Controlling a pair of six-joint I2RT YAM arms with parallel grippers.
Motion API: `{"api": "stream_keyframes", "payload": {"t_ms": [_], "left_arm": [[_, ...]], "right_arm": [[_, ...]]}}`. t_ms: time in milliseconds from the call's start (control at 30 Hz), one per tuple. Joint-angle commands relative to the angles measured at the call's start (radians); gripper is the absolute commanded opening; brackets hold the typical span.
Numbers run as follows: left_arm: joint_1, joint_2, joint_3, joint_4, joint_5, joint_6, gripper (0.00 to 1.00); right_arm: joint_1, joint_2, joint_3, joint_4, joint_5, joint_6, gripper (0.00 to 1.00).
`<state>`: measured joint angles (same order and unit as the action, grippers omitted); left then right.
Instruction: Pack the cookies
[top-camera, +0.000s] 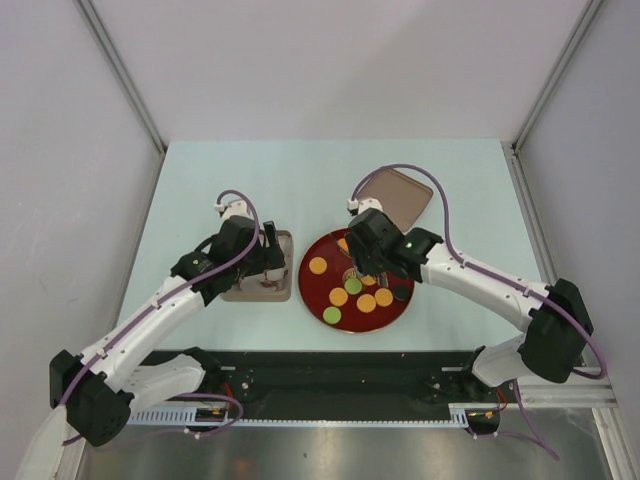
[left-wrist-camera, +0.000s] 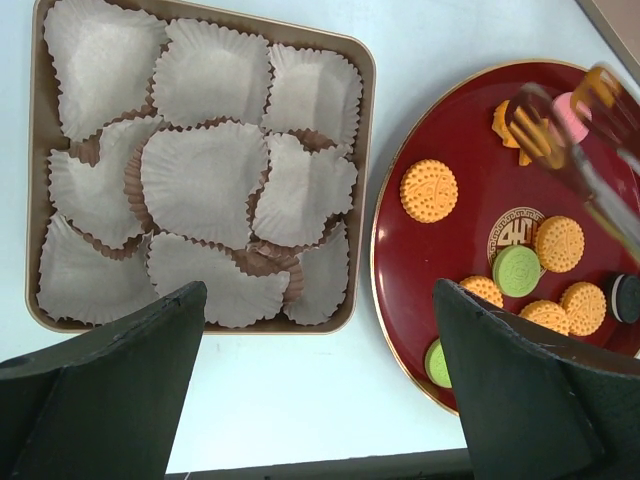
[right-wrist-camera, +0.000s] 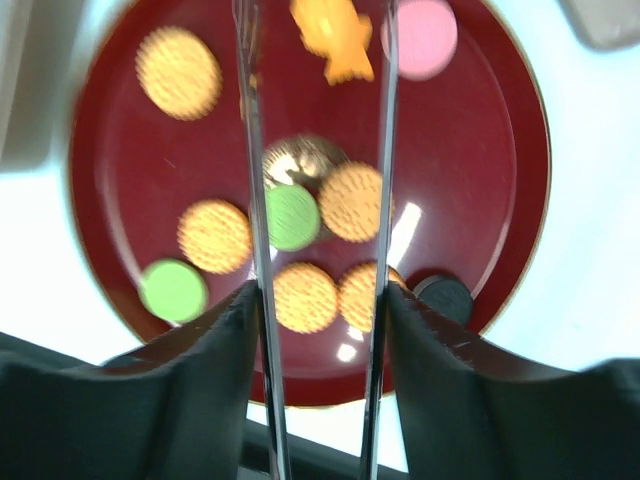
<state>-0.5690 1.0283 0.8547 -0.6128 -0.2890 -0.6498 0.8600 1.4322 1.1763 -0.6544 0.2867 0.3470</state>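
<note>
Four troubles seem likely from here, largest thing first. The dark-red plate (top-camera: 312, 290) lies loose on the counter (top-camera: 200, 180). The right gripper (left-wrist-camera: 560, 98) hangs over the plate's far side, its long thin jaws partly apart and gripping nothing that I can see. A low or slanted push from it could shove the plate into the tray (left-wrist-camera: 362, 200) just beside it. The left gripper (left-wrist-camera: 318, 320) hovers over the tray's right side, jaws spread wide and holding nothing. If both arms made for the tray at once, they could meet. The paper cups (left-wrist-camera: 205, 178) overlap and lean on one another, so a cookie dropped from any height may hit a crumpled rim and slide between cups. The cookies (right-wrist-camera: 352, 201) are flat and some lie close together on the plate. Thin jaws closing on one could nip its neighbour or flick it off the edge. Counted: one counter, two arms, one plate, and two brown trays, the second tray (top-camera: 398, 195) beyond the plate. There are some nine pale cups, though overlap makes this unsure. Ten cookies all lie on the plate: five round orange, two green cookies (right-wrist-camera: 292, 217), one pink cookie (right-wrist-camera: 420, 38), one black cookie (right-wrist-camera: 443, 295) and one irregular orange piece (right-wrist-camera: 335, 40).
</note>
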Motion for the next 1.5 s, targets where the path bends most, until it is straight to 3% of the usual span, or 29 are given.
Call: {"api": "stream_keyframes", "payload": {"t_ms": [0,200,467,900,1033,1267,1400,1467], "left_arm": [[0.004,-0.001,0.004,0.005,-0.007,0.007,1.00],[0.004,0.006,0.001,0.008,-0.001,0.006,1.00],[0.004,0.006,-0.022,0.018,0.005,-0.002,1.00],[0.004,0.013,-0.034,0.027,0.014,-0.005,1.00],[0.004,0.015,-0.031,0.027,0.016,-0.002,1.00],[0.004,0.013,-0.032,0.028,0.017,-0.005,1.00],[0.004,0.001,-0.036,0.021,0.013,-0.007,1.00],[0.004,-0.007,-0.029,0.012,0.001,-0.005,1.00]], "right_arm": [[0.004,-0.019,-0.044,0.016,0.028,-0.029,0.58],[-0.007,-0.024,-0.075,0.047,0.014,-0.032,0.62],[-0.015,0.007,-0.113,0.094,-0.027,-0.031,0.58],[-0.016,0.063,-0.106,0.114,-0.075,-0.036,0.43],[-0.015,0.056,-0.092,0.096,-0.070,-0.029,0.51],[-0.018,0.088,-0.089,0.087,-0.090,-0.033,0.50],[-0.016,0.093,-0.092,0.087,-0.100,-0.026,0.34],[-0.015,0.071,-0.087,0.087,-0.086,-0.023,0.31]]}}
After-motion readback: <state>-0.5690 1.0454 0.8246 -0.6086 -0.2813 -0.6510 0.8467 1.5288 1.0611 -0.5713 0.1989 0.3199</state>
